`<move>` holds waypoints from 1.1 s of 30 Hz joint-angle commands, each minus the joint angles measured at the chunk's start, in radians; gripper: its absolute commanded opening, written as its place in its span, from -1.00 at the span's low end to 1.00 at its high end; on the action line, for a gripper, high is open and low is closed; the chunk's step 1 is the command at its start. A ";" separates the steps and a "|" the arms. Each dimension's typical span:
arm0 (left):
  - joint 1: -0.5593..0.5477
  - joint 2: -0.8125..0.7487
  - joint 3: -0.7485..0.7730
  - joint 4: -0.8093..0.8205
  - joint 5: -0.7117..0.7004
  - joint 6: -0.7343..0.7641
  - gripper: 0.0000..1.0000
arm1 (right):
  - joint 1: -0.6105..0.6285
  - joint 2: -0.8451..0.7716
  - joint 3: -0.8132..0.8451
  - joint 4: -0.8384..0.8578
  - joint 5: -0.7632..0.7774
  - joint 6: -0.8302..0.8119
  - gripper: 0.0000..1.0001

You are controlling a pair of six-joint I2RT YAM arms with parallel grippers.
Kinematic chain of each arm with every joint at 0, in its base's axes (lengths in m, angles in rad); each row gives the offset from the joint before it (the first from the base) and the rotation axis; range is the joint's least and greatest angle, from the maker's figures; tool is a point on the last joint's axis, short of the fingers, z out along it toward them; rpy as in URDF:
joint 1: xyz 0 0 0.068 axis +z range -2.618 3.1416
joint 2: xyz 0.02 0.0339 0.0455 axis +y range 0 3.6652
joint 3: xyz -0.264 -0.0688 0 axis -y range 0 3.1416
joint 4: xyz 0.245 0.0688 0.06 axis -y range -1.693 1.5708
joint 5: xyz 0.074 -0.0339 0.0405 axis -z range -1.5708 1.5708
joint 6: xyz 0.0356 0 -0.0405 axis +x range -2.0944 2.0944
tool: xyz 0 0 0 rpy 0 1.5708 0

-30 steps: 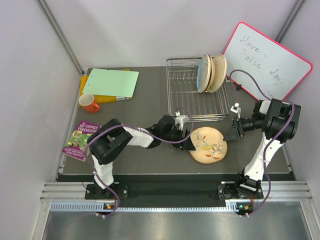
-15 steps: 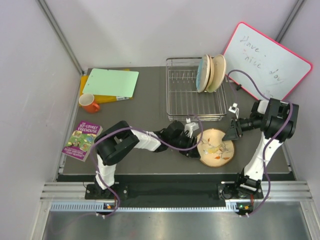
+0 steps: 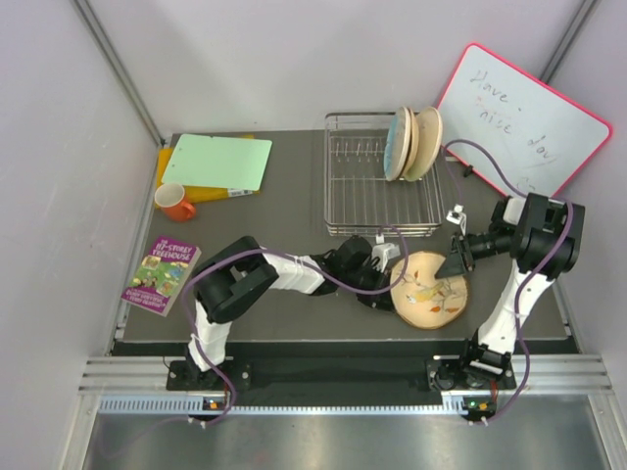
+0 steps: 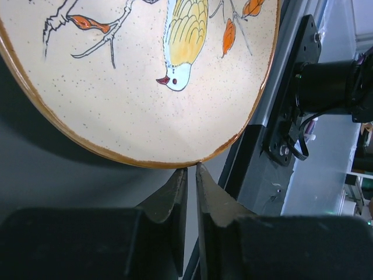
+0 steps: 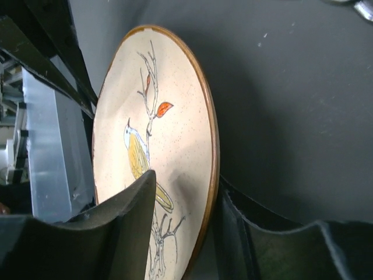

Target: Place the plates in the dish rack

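On the pink-framed whiteboard point(image 3: 524, 122), handwriting in dark marker read "Have", "nice" and "day"; a small word between the first two was too faint to read. The cover of the book point(image 3: 163, 275) showed the title "13-Storey Treehouse" in light letters. Its smaller print could not be read.
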 commanded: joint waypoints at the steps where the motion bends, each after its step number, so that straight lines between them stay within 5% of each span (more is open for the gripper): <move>1: -0.003 0.008 0.045 0.062 -0.086 0.043 -0.70 | 0.062 -0.010 -0.084 -0.122 0.156 -0.064 -0.24; 13: -0.014 0.017 0.137 -0.058 -0.195 0.126 -0.75 | 0.116 -0.070 -0.151 -0.124 0.199 -0.115 -0.46; 17: -0.014 0.011 0.165 -0.108 -0.232 0.176 -0.75 | 0.111 -0.083 -0.158 -0.124 0.193 -0.123 -0.95; 19: -0.014 0.008 0.180 -0.122 -0.239 0.193 -0.75 | 0.099 -0.093 -0.158 -0.124 0.186 -0.123 -1.00; 23: -0.008 -0.018 0.189 -0.182 -0.203 0.221 -0.62 | 0.019 -0.122 -0.144 -0.125 0.182 -0.127 -1.00; 27: 0.016 -0.093 0.162 -0.269 -0.167 0.317 -0.23 | -0.041 -0.191 -0.145 -0.125 0.202 -0.175 -1.00; 33: 0.124 -0.225 0.208 -0.464 -0.176 0.526 -0.14 | -0.081 -0.329 -0.107 -0.124 0.173 -0.200 -1.00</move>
